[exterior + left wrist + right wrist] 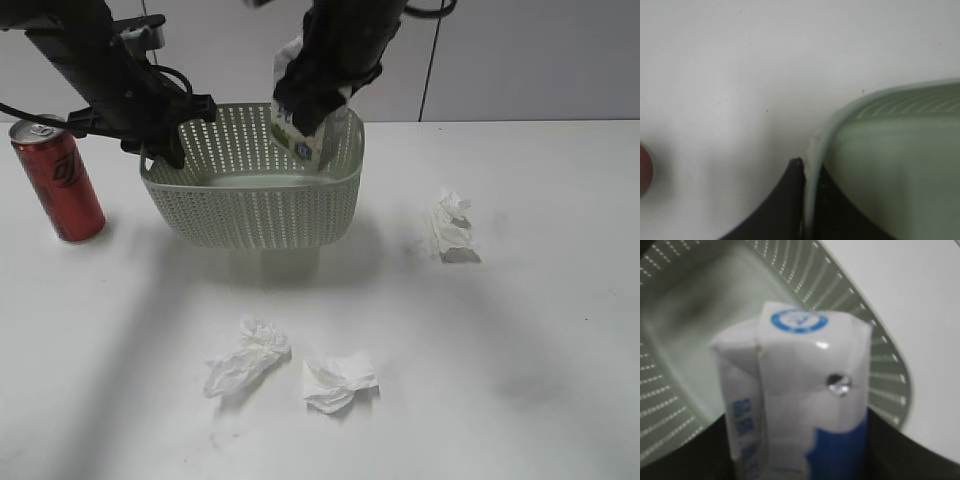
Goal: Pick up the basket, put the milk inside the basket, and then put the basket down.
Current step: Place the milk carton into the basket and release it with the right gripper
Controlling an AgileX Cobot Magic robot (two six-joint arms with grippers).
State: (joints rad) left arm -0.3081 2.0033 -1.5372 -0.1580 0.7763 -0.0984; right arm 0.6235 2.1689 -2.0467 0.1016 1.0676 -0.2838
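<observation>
The pale green basket (255, 205) hangs tilted a little above the table, its left rim pinched by my left gripper (160, 140). In the left wrist view the black jaws (809, 200) are shut on the thin basket rim (812, 165). My right gripper (310, 95) is shut on the white and blue milk carton (300, 135) and holds it tilted inside the basket's opening, near the far right wall. In the right wrist view the milk carton (800, 390) fills the middle between the dark fingers, with the basket floor (695, 335) below it.
A red soda can (60, 182) stands left of the basket, seen as a red blur in the left wrist view (644, 170). Crumpled white tissues lie at the front (248, 358), (340, 382) and at the right (452, 228).
</observation>
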